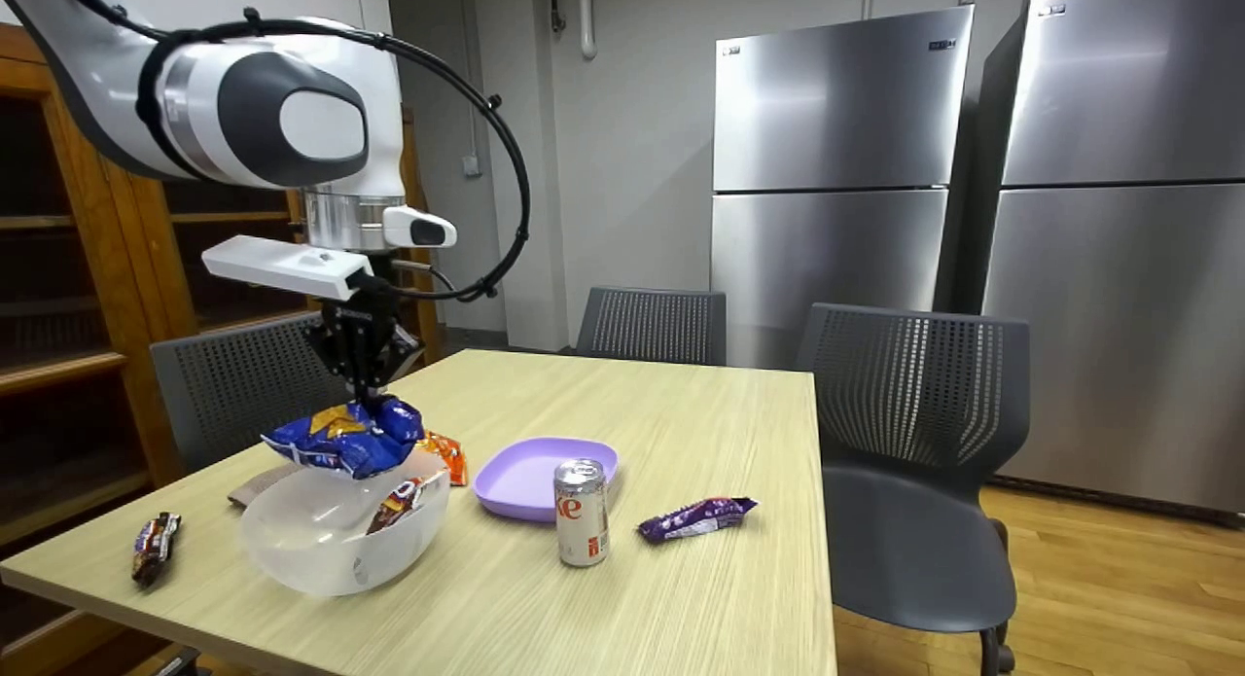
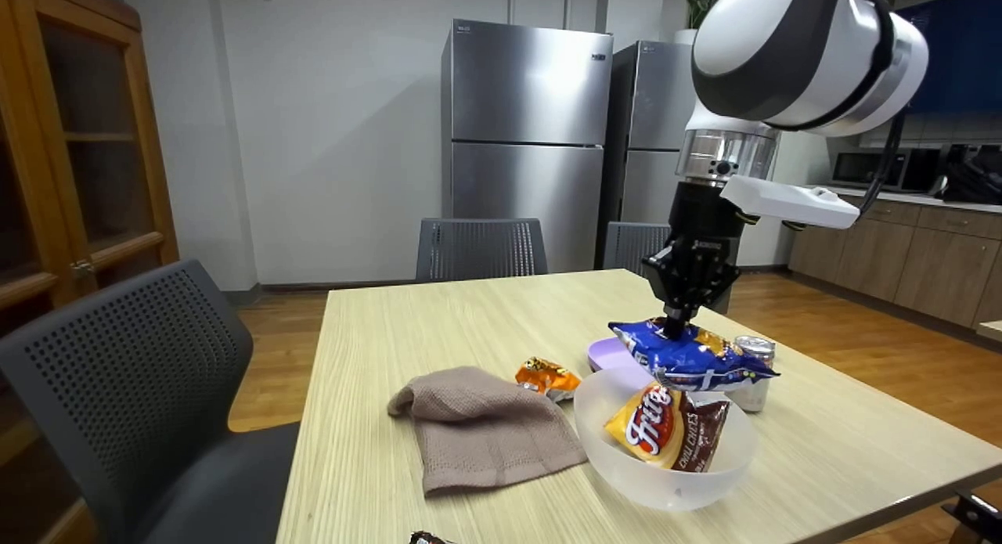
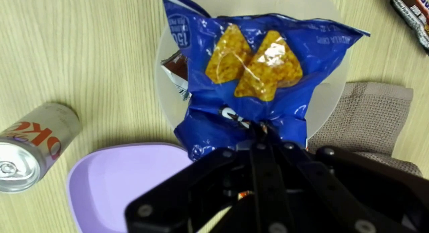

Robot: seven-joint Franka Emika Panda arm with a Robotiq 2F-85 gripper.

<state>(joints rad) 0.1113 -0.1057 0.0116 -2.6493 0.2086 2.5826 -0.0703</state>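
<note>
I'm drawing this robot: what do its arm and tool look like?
The arm is white and dark grey, with a silver collar and a looping black cable. The tool is black, with jointed linkages, screw heads and lettering too small to read.

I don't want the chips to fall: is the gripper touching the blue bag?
Touching. The wrist view shows the gripper pinching the blue bag, which is creased around the grip.

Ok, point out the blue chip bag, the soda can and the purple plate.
Blue chip bag (image 3: 256, 80), wrist view: its printed face.
Soda can (image 1: 583, 520), in an exterior view: its side.
Purple plate (image 1: 525, 475), in an exterior view: its bare inner floor.
</note>
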